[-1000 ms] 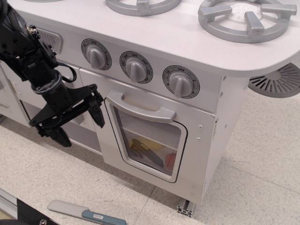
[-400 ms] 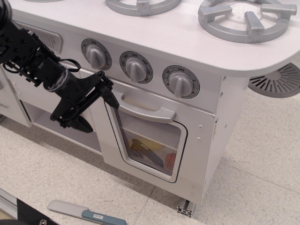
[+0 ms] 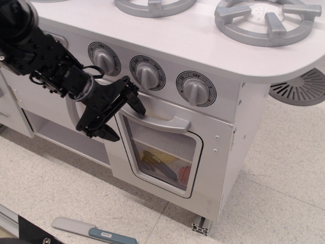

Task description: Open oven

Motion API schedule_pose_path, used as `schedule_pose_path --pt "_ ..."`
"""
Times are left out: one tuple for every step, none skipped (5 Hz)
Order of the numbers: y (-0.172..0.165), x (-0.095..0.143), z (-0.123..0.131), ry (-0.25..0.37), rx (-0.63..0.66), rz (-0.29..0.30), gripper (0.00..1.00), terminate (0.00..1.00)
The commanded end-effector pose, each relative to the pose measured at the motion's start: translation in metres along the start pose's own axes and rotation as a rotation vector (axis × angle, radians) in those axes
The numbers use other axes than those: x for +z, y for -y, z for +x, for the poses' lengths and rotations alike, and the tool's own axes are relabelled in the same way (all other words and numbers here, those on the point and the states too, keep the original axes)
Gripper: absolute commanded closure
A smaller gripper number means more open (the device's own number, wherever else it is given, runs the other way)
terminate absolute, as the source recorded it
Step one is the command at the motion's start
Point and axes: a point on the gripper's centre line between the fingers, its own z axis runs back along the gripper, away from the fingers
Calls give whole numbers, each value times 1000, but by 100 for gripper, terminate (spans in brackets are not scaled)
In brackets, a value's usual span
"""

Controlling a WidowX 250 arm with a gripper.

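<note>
The white toy oven (image 3: pixel 218 147) stands at the middle. Its door is closed, with a rounded clear window (image 3: pixel 160 157) and a wide light-grey bar handle (image 3: pixel 162 122). Three grey dial knobs (image 3: pixel 147 73) sit above the door. My black gripper (image 3: pixel 124 119) is open, at the left end of the handle. Its upper finger (image 3: pixel 134 101) lies by the handle's left end and its lower finger (image 3: pixel 101 133) lies left of the door. It holds nothing. Toy food shows behind the window.
Grey burner grates (image 3: pixel 264 20) sit on the white countertop. An open lower cabinet shelf (image 3: pixel 61 134) lies left of the oven. A toy knife (image 3: pixel 94 231) lies on the speckled floor at the front. A grey round grate (image 3: pixel 302 89) lies on the floor at the right.
My gripper has moved right and up from beside the left cabinet to the left end of the oven handle. It stays open. The oven door has not moved.
</note>
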Motion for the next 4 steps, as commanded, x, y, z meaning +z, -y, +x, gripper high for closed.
schedule_pose_path --pt "2 -4 0 25 -12 13 0 0" --pt "-17 2 -15 -24 -19 123 0 0" --pt "-38 5 -30 -44 -42 194 0 0" --pt "-56 19 -43 -82 -97 248 0 0"
